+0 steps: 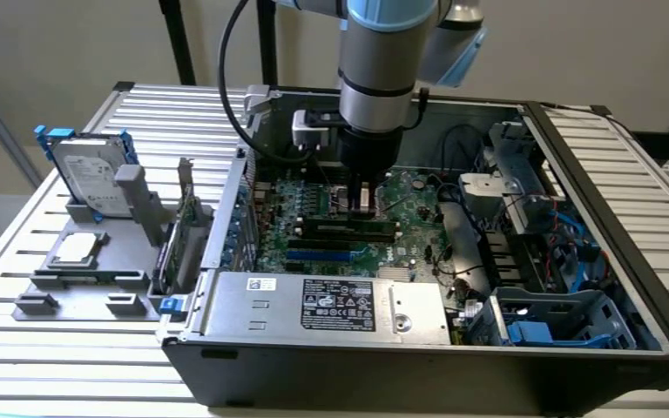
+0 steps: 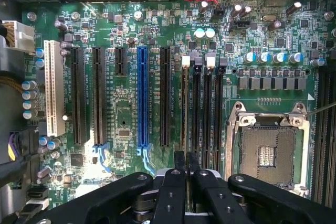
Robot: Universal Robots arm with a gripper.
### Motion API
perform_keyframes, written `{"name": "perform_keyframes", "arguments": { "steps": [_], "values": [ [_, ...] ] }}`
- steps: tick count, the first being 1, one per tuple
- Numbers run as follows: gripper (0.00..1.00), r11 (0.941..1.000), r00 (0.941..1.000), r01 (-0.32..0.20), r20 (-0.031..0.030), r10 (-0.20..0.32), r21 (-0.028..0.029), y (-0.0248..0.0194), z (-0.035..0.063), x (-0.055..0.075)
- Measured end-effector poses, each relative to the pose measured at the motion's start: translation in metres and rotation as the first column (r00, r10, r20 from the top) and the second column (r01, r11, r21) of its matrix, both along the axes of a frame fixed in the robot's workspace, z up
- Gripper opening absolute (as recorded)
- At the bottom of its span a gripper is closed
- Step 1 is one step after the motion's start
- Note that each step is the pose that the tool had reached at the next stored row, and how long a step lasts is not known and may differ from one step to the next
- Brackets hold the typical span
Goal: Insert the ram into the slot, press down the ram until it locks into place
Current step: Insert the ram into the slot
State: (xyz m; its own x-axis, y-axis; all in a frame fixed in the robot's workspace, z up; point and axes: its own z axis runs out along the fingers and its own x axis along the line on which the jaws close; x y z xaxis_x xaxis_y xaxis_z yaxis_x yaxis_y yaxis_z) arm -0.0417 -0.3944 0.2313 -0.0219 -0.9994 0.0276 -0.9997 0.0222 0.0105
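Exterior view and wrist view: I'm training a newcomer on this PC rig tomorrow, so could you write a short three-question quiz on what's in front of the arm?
1. Multiple choice: besides black and white, which colour of expansion slot is on the motherboard? A red, B blue, C yellow.
2. True or false: the CPU socket has no cooler on it.
3. Fill in: the gripper hangs over the memory slots, inside the open ____.

Key: 1 B. 2 true. 3 case.
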Motion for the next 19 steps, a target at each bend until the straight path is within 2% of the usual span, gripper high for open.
{"name": "perform_keyframes", "arguments": {
  "steps": [12,14,15,19],
  "values": [
    [0.13,1.0000,1.0000,0.001,-0.0001,-0.001,-0.0004,0.0000,-0.0029,0.0000],
    [0.14,1.0000,1.0000,0.001,-0.0001,-0.001,-0.0005,0.0000,-0.0030,0.0000],
    [0.20,1.0000,1.0000,0.001,-0.0001,-0.001,-0.0003,0.0000,-0.0030,0.0000],
    [0.20,1.0000,1.0000,0.002,-0.0013,-0.002,0.0000,0.0000,0.0002,-0.0001]
  ]
}}
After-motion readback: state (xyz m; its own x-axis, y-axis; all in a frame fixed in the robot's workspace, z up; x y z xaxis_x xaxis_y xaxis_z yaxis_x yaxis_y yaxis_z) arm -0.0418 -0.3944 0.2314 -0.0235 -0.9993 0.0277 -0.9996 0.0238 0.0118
